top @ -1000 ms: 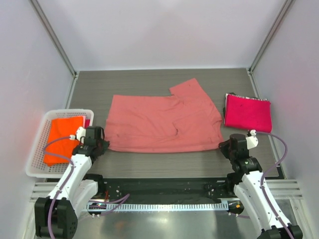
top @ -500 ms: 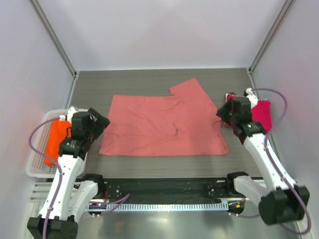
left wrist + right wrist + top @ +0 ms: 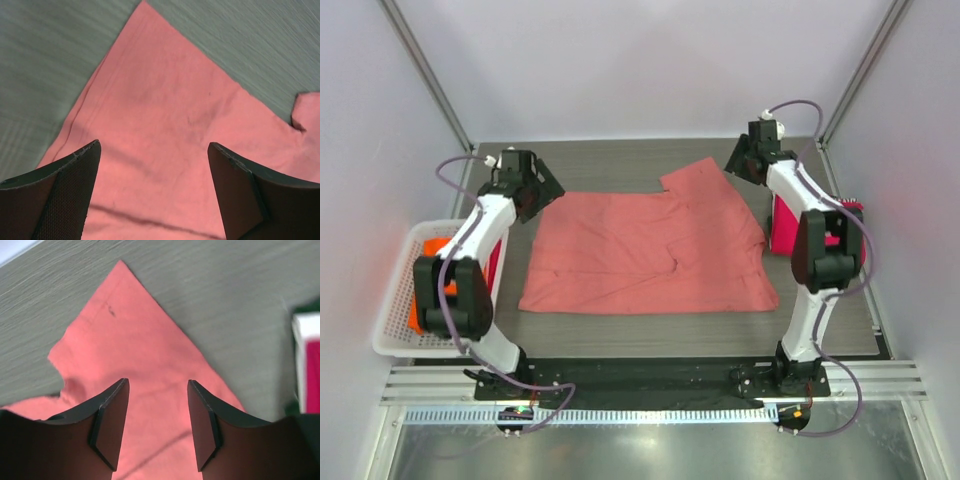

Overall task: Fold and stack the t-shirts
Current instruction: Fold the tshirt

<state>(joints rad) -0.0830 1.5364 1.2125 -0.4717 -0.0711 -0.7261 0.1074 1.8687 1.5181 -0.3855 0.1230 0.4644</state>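
Observation:
The salmon-pink t-shirt (image 3: 650, 250) lies on the table's middle with its near side folded over, one sleeve pointing to the far right. My left gripper (image 3: 542, 188) is open above its far left corner (image 3: 150, 100), holding nothing. My right gripper (image 3: 738, 160) is open above the far right sleeve (image 3: 130, 340), holding nothing. The magenta t-shirt (image 3: 782, 225) lies folded at the right, partly behind my right arm; its edge shows in the right wrist view (image 3: 312, 375). The bright orange t-shirt (image 3: 420, 300) lies in the white basket (image 3: 395, 340) at the left, mostly hidden by my left arm.
The grey table (image 3: 620, 165) has bare strips along the far edge and the near edge. White walls and metal posts (image 3: 425, 75) close in the back and sides. A ribbed metal rail (image 3: 640, 385) runs along the front.
Both arms have swung from the shirt's near side corners out to its far corners. The shirt's near edge was pulled nearer earlier and now lies still.

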